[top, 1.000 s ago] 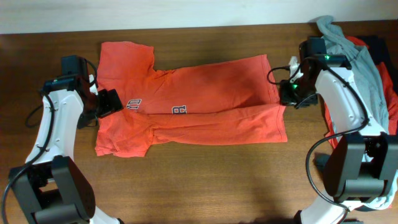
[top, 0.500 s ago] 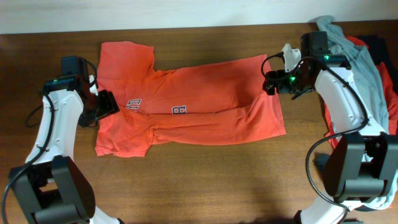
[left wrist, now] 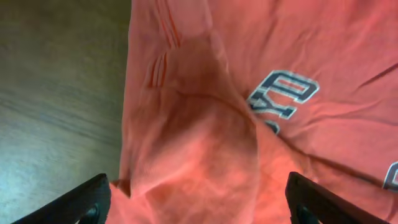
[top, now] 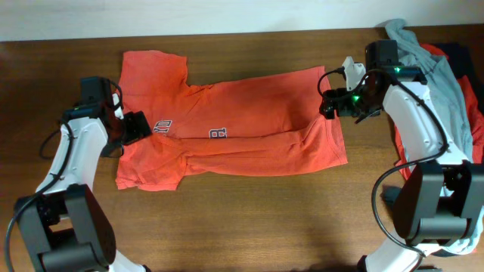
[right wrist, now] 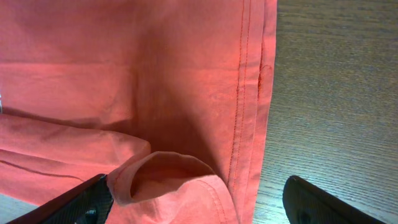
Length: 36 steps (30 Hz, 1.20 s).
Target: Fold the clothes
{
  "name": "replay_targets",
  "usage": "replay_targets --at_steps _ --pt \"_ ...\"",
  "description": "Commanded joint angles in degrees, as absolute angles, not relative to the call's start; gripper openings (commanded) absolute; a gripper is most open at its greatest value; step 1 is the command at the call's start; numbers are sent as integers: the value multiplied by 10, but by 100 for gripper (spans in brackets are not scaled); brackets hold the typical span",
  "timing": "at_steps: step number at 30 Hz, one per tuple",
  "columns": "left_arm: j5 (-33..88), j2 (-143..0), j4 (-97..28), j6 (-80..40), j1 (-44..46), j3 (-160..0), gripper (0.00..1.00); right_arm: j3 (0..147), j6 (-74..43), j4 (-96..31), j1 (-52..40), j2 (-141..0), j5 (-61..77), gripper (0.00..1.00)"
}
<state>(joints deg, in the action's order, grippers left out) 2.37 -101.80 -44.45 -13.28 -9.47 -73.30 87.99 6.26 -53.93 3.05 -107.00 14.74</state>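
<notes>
The orange-red T-shirt [top: 249, 121] of the clothes lies flat across the table with its collar end to the left. Its near long edge is folded up over the body, hiding part of the chest print [left wrist: 283, 93]. My left gripper [top: 136, 127] hovers open over the left sleeve area, and rumpled cloth [left wrist: 199, 149] shows between its fingers with nothing gripped. Over the hem at the shirt's right end my right gripper [top: 330, 104] also stands open. A loose curl of folded hem [right wrist: 168, 171] lies between its fingertips [right wrist: 87, 199].
A heap of other clothes, grey [top: 431, 64], red [top: 436, 51] and navy [top: 463, 57], sits at the far right behind my right arm. Bare brown wooden table [top: 249, 227] runs along the front and to the left of the shirt.
My right gripper has opened and moved up and left along the hem, leaving the folded corner lying on the shirt. My left arm has shifted slightly toward the shirt.
</notes>
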Motion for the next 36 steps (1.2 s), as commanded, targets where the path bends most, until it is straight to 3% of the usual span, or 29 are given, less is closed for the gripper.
replay_targets --at_steps 1,4,6,7,11,16,23,36 --pt "28 -1049 -431 -132 -99 -729 76 882 67 -542 30 -1072 157 92" --pt "28 -1070 -424 -132 -99 -729 51 882 67 -543 30 -1072 157 92" --pt "24 -1079 -419 -132 -99 -729 4 882 67 -543 30 -1072 157 92" --pt "21 -1083 -418 -132 -99 -729 1 882 67 -543 30 -1072 157 92" --pt "-21 -1084 -419 -132 -99 -729 0 882 64 -544 30 -1072 146 92" --pt "-67 -1084 -421 -132 -99 -729 1 882 -21 -524 40 -1072 31 94" --pt "-80 -1090 -407 -133 -99 -729 1 882 -24 -515 90 -1072 32 100" --pt "-81 -1090 -398 -133 -99 -728 1 882 -24 -505 138 -1072 29 99"
